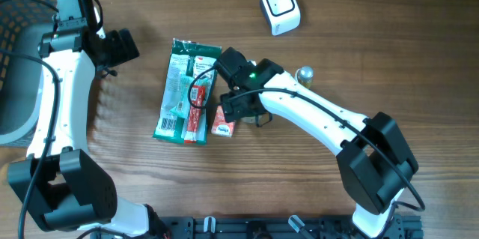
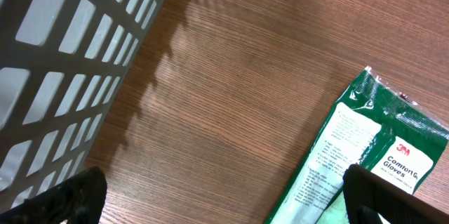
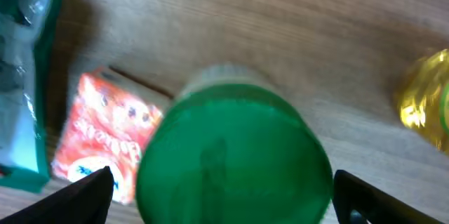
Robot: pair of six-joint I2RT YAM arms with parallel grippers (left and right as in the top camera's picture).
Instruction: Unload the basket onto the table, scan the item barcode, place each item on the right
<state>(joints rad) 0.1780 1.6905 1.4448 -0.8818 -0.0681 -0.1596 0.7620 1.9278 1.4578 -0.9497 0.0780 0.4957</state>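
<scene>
green pack (image 2: 365,154) reads 3m comfort gloves; left gripper (image 2: 224,199) apart; right gripper (image 3: 224,196) apart around green lid (image 3: 231,154).

A brown wood-grain table (image 1: 389,52) fills the view, with a grey lattice basket (image 1: 15,22) at its left edge.

Wooden table (image 1: 374,44) with glove pack (image 1: 179,82), scanner (image 1: 280,7)

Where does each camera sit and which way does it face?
Overhead: above the table, facing straight down at scanner, glove packet; left arm and right arm show.
Left wrist: on the left tool, facing down at basket and table; its fingertips show.
Right wrist: on the right tool, close over a blurred green lid; its fingertips show.
Shared: overhead and left wrist both see the glove packet.
</scene>
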